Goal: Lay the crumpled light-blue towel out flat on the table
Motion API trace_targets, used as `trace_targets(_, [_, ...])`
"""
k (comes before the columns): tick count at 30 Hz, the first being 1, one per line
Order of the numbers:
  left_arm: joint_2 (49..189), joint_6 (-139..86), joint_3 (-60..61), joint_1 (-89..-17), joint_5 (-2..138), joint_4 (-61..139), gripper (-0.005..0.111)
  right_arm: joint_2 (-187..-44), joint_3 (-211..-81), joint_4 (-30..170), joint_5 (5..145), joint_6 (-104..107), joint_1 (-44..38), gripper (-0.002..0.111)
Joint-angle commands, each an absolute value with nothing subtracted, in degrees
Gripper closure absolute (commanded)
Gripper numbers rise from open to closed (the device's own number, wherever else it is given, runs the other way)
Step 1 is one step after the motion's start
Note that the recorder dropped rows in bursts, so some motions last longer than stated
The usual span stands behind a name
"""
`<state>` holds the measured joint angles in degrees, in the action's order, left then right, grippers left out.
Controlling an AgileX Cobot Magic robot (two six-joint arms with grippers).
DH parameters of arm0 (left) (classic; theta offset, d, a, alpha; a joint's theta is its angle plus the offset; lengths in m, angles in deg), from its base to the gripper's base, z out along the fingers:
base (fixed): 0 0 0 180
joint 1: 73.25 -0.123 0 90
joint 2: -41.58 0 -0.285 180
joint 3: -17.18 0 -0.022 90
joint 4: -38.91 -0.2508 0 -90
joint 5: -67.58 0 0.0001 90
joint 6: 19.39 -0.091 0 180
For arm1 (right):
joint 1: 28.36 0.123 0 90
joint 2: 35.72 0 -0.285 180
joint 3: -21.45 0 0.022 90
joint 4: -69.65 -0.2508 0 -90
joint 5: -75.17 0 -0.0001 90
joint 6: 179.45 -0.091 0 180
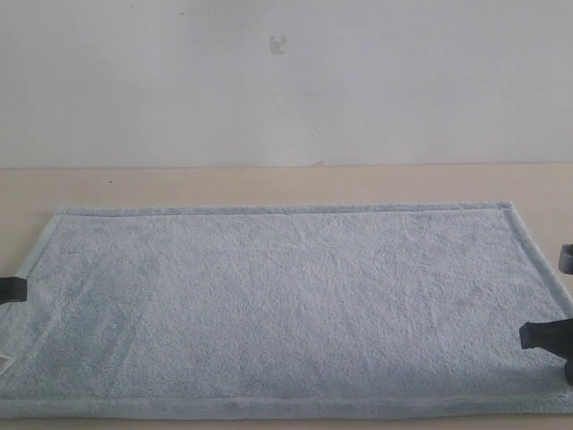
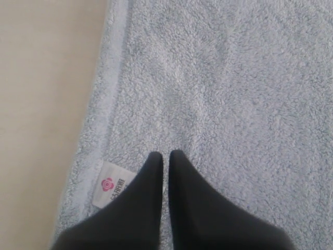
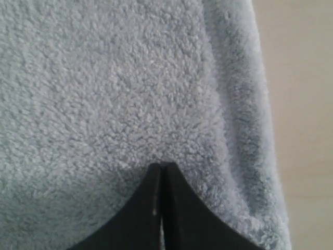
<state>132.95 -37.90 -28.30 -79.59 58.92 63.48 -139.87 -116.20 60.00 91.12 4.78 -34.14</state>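
The light-blue towel lies spread out flat over the beige table, its hemmed border showing all round. Its white tag with a pink mark sits by the hem, partly under one black finger. My left gripper hovers at the towel's left edge, jaws shut with only a thin slit and nothing between them. At the towel's right edge, my right gripper has its tips closed together in the pile, where the cloth bunches up and the hem curves away.
A plain white wall rises behind the table's far edge. Bare table shows beyond the towel at the back and beside its left hem and right hem. Part of the right arm enters at the right border.
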Motion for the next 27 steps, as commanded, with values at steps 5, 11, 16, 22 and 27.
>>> trace_targets(5, [133.18,-36.97,-28.63,-79.29,59.59,64.04,0.103,-140.26,-116.03,69.29,92.18,-4.88,-34.55,0.108])
trace_targets(11, [133.18,-36.97,-28.63,-79.29,59.59,64.04,0.103,-140.26,-116.03,73.23,92.18,-9.42,-34.55,0.108])
trace_targets(16, [133.18,-36.97,-28.63,-79.29,59.49,64.04,0.103,-139.35,-116.03,73.23,89.52,-10.49,-34.55,0.108])
trace_targets(22, [133.18,-36.97,-28.63,-79.29,59.40,64.20,0.103,-132.99,-116.03,70.10,87.14,-10.49,-33.64,0.108])
trace_targets(27, [133.18,-36.97,-28.63,-79.29,57.58,64.18,0.103,-128.00,-116.03,70.10,86.62,-10.49,-28.86,0.108])
